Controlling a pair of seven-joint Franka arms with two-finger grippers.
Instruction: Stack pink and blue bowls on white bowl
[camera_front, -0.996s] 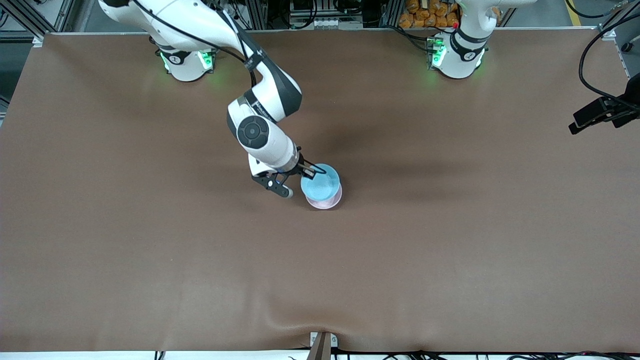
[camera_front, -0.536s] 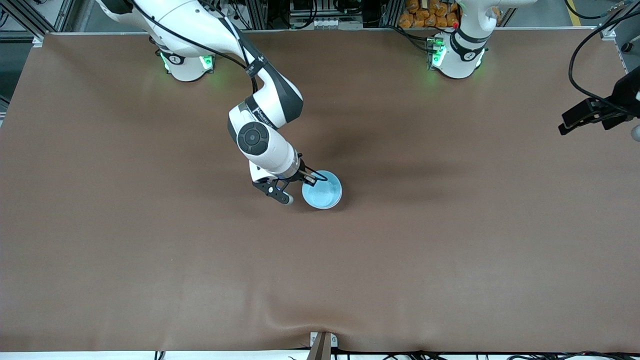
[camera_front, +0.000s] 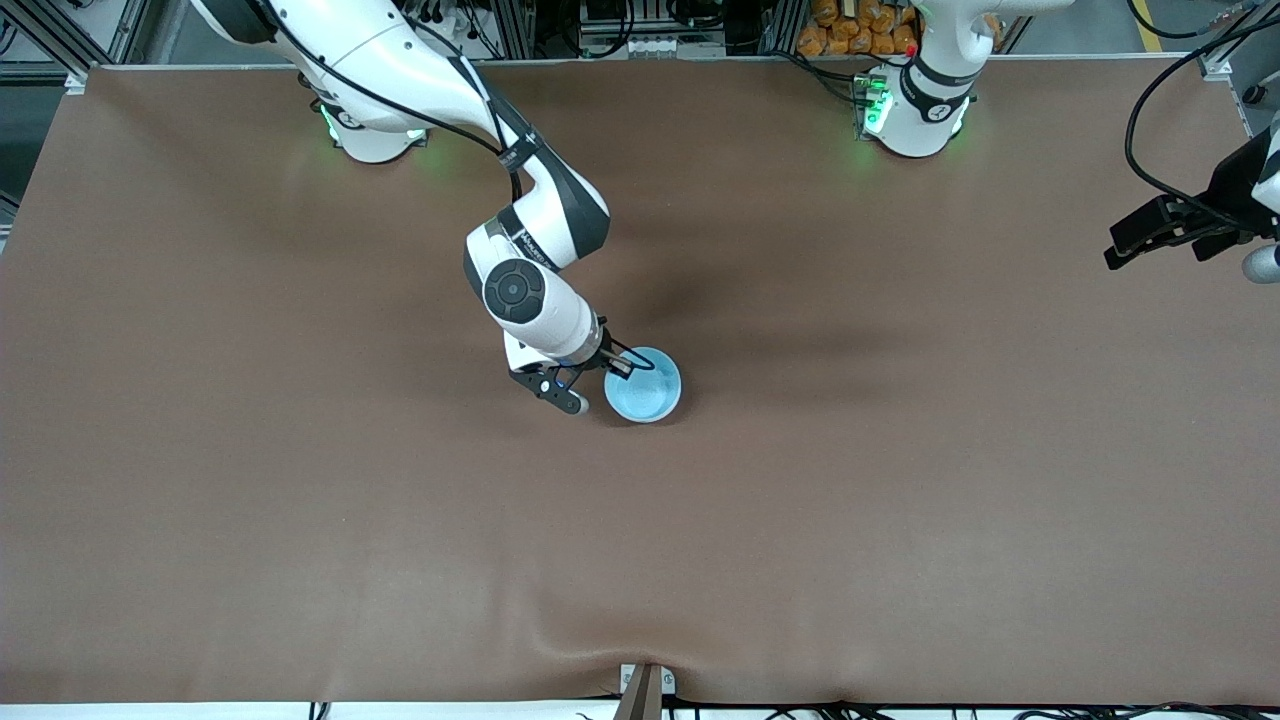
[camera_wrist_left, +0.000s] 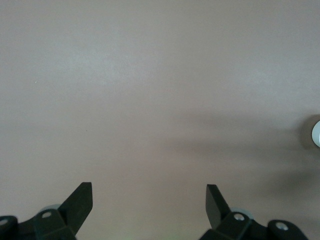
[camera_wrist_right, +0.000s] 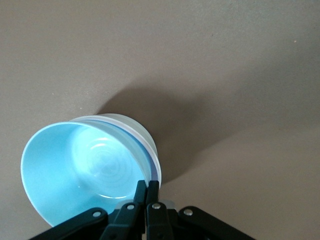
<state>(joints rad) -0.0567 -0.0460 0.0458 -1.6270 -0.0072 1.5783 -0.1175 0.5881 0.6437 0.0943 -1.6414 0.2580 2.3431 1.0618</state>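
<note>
Sky-blue plastic showed uppermost in the stack near the middle of the brown surface (camera_front: 900, 500), where the right tool (camera_front: 622, 368) was pinched shut on the blue bowl (camera_front: 645, 388) at its rim. To finish well, it should probably release only once that bowl sat level in the nest. In the right wrist view pale rims of the bowls beneath showed under it. The left tool (camera_front: 1150, 235) waited, spread wide, over the left arm's end of the surface.
</note>
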